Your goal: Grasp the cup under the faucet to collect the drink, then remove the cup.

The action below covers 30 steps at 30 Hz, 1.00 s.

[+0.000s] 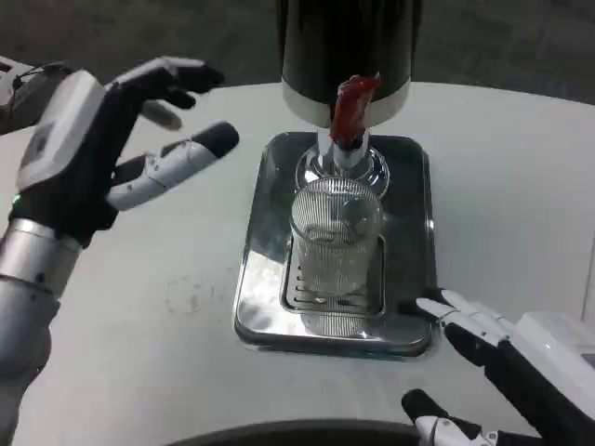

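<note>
Nearest the camera, the right hand (507, 358) hovers well above the table with fingers apart, holding nothing, its fingertips just beside the near right corner of the steel drip tray (256, 279). Beyond and to its left, one ribbed clear cup (336, 237) stands upright on the tray's grate, directly under the one faucet (351, 116) with its red lever. Farther off, well left of the cup, the left hand (121, 139) is raised, spread and empty. Neither hand grips the cup, so filling appears not begun; grasping, collecting and removing all seem left.
</note>
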Each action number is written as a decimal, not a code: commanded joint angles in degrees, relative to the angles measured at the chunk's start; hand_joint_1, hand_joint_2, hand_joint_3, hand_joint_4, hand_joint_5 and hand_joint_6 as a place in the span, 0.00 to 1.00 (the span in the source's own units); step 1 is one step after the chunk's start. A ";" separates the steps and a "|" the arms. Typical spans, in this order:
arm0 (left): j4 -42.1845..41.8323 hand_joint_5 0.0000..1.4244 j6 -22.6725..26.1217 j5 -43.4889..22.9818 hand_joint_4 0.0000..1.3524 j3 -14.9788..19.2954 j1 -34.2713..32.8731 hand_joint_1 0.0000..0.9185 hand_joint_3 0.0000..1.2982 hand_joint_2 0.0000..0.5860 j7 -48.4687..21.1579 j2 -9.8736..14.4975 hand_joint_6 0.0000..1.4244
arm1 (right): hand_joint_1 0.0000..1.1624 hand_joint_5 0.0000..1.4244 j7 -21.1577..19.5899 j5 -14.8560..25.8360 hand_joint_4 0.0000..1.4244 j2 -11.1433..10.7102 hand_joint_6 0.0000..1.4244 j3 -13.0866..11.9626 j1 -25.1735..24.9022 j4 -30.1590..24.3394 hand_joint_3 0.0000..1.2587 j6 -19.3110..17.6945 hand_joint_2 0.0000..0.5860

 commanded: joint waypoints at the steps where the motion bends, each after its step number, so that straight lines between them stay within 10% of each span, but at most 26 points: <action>1: -4.09 0.23 -0.32 -9.33 0.20 1.51 -0.28 0.00 0.23 0.05 -6.74 -0.90 0.27 | 0.27 0.04 -0.74 0.10 0.03 -0.04 0.08 0.30 1.28 0.44 0.11 -0.64 0.79; 8: -8.50 0.21 11.47 -24.05 0.14 -0.02 -4.76 0.00 0.18 0.05 -22.50 -1.78 0.24 | 0.27 0.04 -1.10 -1.37 0.04 0.65 0.07 1.62 1.79 0.11 0.12 -0.40 0.79; 22: -9.98 0.17 15.48 -24.04 0.09 1.23 -5.56 0.00 0.13 0.03 -25.81 -2.71 0.18 | 0.27 0.04 -1.29 -1.99 0.04 1.04 0.06 1.48 2.09 -0.28 0.12 -0.36 0.79; 30: -2.46 0.17 22.97 -23.71 0.09 -6.19 -18.65 0.00 0.13 0.03 -37.50 -4.53 0.17 | 0.27 0.04 -1.24 -1.39 0.04 0.91 0.06 0.52 2.07 -0.63 0.11 -0.27 0.79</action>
